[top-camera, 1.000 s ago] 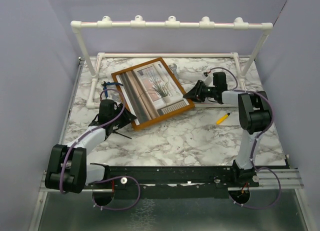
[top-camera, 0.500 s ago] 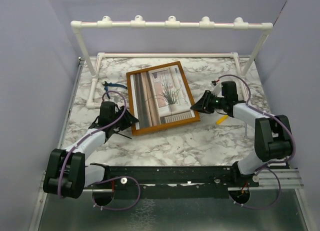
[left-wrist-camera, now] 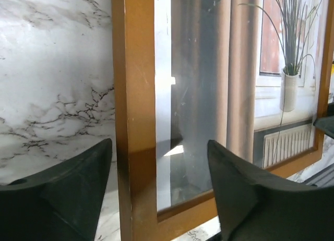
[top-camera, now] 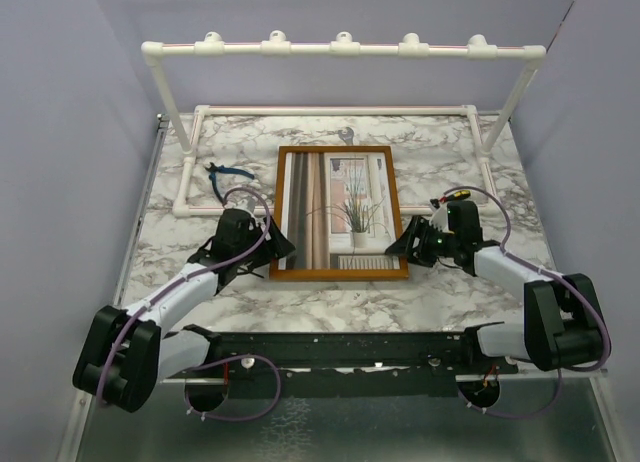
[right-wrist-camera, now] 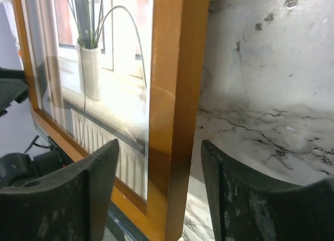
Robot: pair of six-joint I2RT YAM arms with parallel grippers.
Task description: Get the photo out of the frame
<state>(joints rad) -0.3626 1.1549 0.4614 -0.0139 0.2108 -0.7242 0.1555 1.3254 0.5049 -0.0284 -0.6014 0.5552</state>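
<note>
**Frame propped on the rack's front pipe, a claw open at each long side**

From the top camera, we see the frame (top-camera: 338,274) leaning on the white pipe rack's front pipe, glass up and long sides running away from the arms. The photo (top-camera: 335,207) sits inside it, under the glass. The left gripper (top-camera: 272,244) is at the frame's near-left edge and the right gripper (top-camera: 398,244) at its near-right edge. The rest of the rack (top-camera: 340,49) stands behind.

In the left wrist view, we find the left gripper (left-wrist-camera: 159,144) spread wide with its 2 fingers (left-wrist-camera: 78,189) straddling the frame's (left-wrist-camera: 134,95) wooden border. 1 finger is over the table and the other over the glass covering the photo (left-wrist-camera: 219,69), and it clamps nothing.

In the right wrist view, the right gripper (right-wrist-camera: 159,144) likewise straddles the frame's (right-wrist-camera: 175,95) border. Its jaws stand apart, 1 over the photo (right-wrist-camera: 94,58) and 1 over the table (right-wrist-camera: 261,69), and they grip nothing.
</note>
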